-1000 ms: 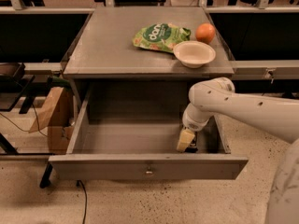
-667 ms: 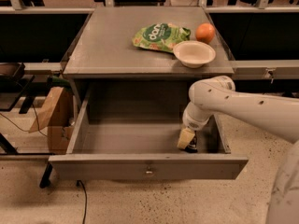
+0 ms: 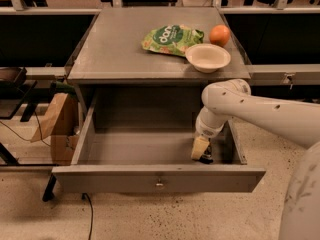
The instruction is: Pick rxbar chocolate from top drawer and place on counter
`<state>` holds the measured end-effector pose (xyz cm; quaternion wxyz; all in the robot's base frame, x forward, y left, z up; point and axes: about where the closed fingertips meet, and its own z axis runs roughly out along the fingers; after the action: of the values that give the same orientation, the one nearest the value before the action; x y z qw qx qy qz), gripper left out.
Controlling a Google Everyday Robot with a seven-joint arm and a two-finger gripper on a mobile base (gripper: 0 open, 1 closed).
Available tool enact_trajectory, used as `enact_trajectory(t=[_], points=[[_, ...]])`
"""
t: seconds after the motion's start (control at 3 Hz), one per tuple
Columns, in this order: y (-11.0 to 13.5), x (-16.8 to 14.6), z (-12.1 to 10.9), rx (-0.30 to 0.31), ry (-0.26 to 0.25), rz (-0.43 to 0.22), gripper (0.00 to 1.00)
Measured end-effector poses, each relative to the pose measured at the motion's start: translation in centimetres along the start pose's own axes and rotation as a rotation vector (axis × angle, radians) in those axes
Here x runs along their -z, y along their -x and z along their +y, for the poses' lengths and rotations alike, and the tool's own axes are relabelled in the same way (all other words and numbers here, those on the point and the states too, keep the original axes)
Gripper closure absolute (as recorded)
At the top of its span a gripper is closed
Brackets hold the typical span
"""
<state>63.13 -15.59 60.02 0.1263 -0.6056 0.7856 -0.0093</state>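
Camera view: the top drawer [image 3: 159, 178] stands pulled fully out beneath the worktop [image 3: 115, 49], its knob [image 3: 159, 184] facing the camera. The arm [image 3: 260, 111] comes in from 3 o'clock and bends down into the drawer, so the gripper [image 3: 201, 151] sits low in the drawer's 4 o'clock corner, close to the front panel and the right wall. A small dark shape just at the gripper's 5 o'clock side, on the drawer floor, reads as the rxbar chocolate [image 3: 206, 159]. It is touching or nearly touching the pale tip of the gripper. Whether the gripper has closed on it or only stands beside it, I cannot tell.

Over the last second almost nothing has moved. The arm keeps the same bend, the gripper is in the same corner at the same height, and the dark bar has not shifted. That stillness suggests the grasp is being settled, not that the lift has begun. The bar is not yet out of the drawer.

On the worktop, a green snack bag [image 3: 171, 38] lies toward 1 o'clock, a pale bowl [image 3: 208, 57] at 3 o'clock near the right edge, and an orange [image 3: 219, 34] at 2 o'clock behind the bowl. The left half from 7 to 11 o'clock looks the easiest place to set the bar down.
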Motion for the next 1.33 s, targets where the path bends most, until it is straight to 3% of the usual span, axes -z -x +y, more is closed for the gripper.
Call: enact_trajectory(t=[0.33, 1.0, 1.33], points=[[0.0, 4.3, 0.3, 0.022, 0.015, -0.056, 1.0], [0.4, 15.0, 1.1, 0.037, -0.044, -0.149, 1.0], [3.4, 21.8, -0.1, 0.049, -0.145, -0.202, 1.0]])
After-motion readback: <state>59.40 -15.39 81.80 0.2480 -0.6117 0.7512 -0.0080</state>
